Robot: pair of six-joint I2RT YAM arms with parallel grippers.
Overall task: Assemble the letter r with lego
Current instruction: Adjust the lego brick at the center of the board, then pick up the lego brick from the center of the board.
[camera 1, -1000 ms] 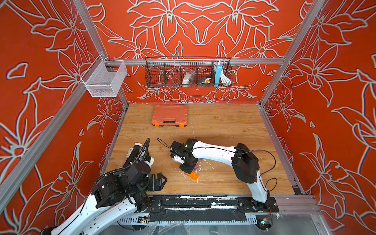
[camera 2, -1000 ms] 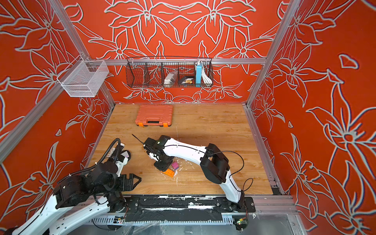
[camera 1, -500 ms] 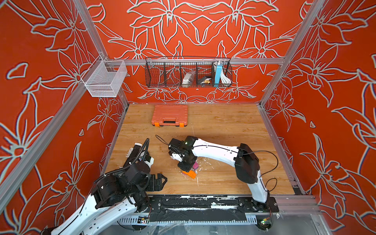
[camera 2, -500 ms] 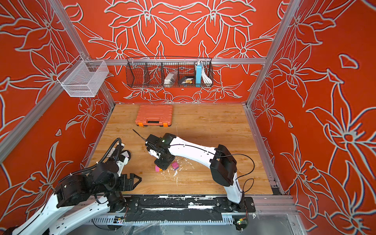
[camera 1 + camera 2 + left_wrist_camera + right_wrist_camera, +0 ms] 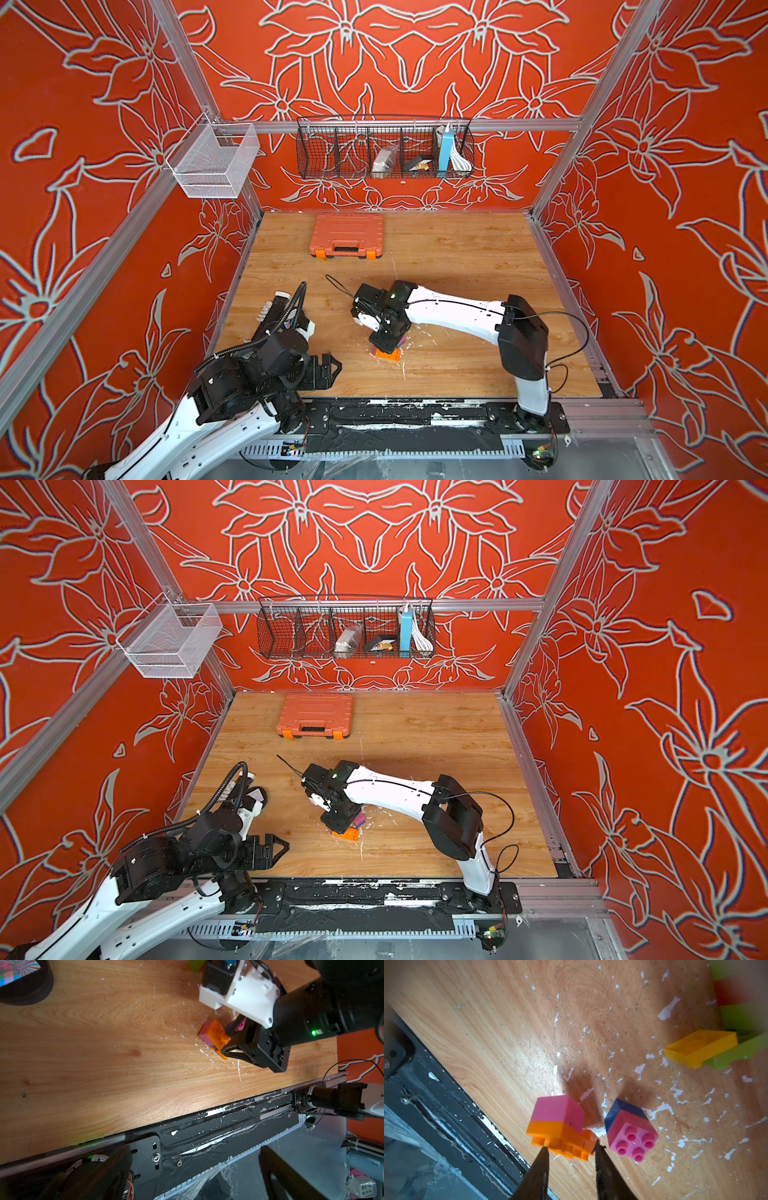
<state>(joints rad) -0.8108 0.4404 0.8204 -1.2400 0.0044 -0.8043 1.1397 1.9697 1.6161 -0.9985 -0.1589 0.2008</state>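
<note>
The right arm stretches low from the front rail toward the middle of the table, its wrist bent down so the right gripper (image 5: pixel 570 1146) points at the boards. Its jaws stand parted, released, with the thin dark tips at the studded face of a long orange brick (image 5: pixel 562 1132); I cannot tell if they touch it. The left arm is folded back at the front left corner, and the left gripper (image 5: pixel 332 372) hangs wide open over bare wood, holding nothing.

The table (image 5: pixel 457 257) is pale wood-grain board, scuffed and strewn with white flecks (image 5: pixel 666 1009), and edged in front by a worn black rail (image 5: pixel 415 415). Orange-red walls with grey flower outlines close it in. A ribbed toolbox (image 5: pixel 347 235) lies flat near the back wall, under a black wire rack (image 5: pixel 384 151), and a white mesh basket (image 5: pixel 212 160) hangs on the left.

The orange brick is stuck to a smooth pink brick (image 5: pixel 558 1108), and the pair lies tilted on the wood. Just beside it, apart, a second pink brick (image 5: pixel 631 1136) with four round studs sits on a blue brick (image 5: pixel 625 1107). Further off lie a hollow yellow brick (image 5: pixel 699 1048) touching a green brick (image 5: pixel 737 1051), all glossy plastic
</note>
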